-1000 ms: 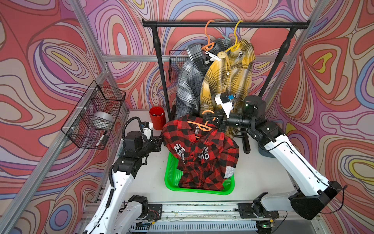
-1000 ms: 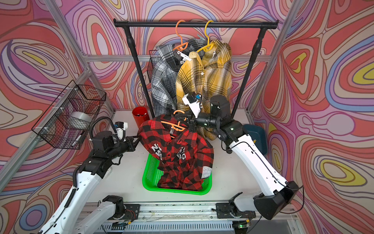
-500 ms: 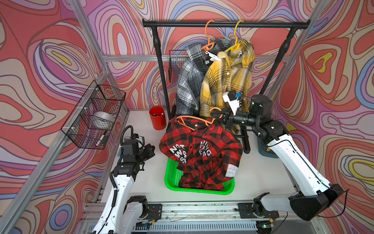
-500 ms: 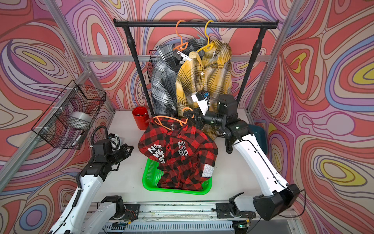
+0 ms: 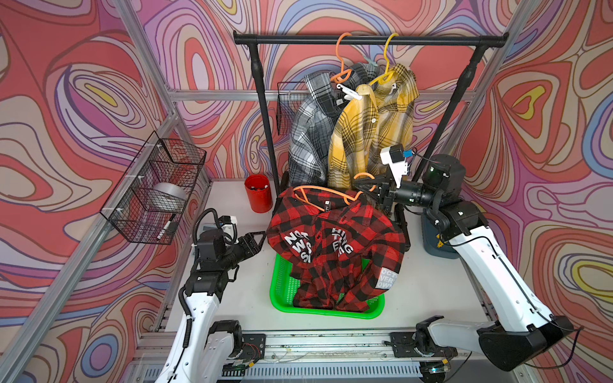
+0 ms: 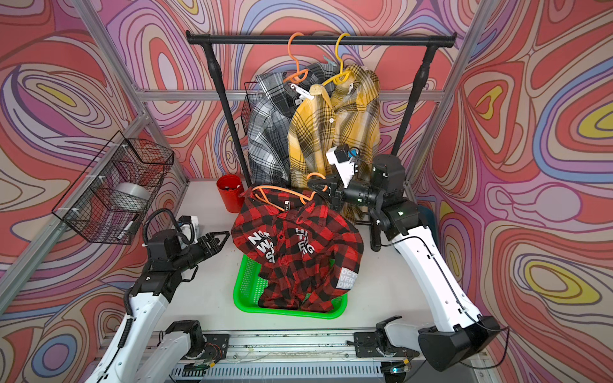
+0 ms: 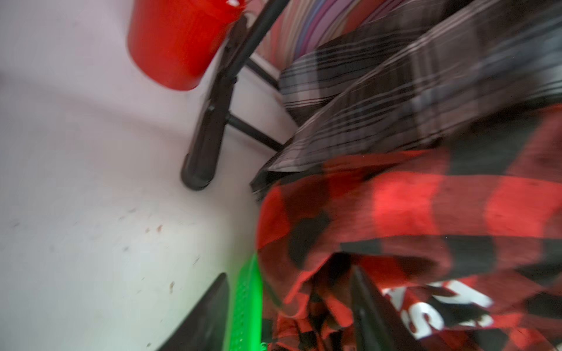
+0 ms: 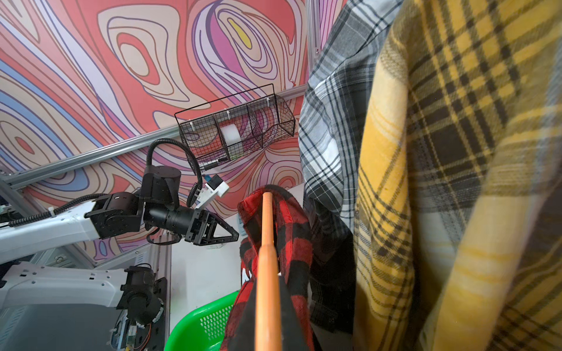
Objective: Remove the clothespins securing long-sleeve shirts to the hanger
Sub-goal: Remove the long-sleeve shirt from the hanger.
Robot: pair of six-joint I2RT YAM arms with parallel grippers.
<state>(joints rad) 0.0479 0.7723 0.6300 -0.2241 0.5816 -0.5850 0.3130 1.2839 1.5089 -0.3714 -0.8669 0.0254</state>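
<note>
Hanging from the right gripper [image 5: 365,184], an orange hanger [image 5: 318,191] carries the red-and-black shirt [image 5: 335,245] above the green basket [image 5: 282,298] on the table [image 5: 238,298]. The gripper is clamped on the hanger's hook end. In the right wrist view the hanger's bar runs out of the bottom edge, so the grip itself is cut off there. The shirt's hem sags into the basket and covers most of its inside. Cloth folds over the hanger's arms at the collar, so I cannot tell whether a clothespin sits there.

The left gripper [image 5: 262,236] hovers just left of the shirt's shoulder with its jaws apart and nothing between them. The left wrist view is blurred, but the dark fingers [image 7: 209,316] show at its edge, with the shirt and the basket's rim.

At the far side, the grey plaid shirt [image 5: 308,139] and the yellow plaid shirt [image 5: 371,132] hang side by side on the black rail [image 5: 365,39]. A white clothespin [image 5: 350,94] juts from the grey shirt's collar beside its own hanger. A small pale piece [image 5: 393,87] at the yellow shirt's collar is too small to name.

A red cup [image 5: 258,199] stands far left of the basket, and its contents are hard to make out.
</note>
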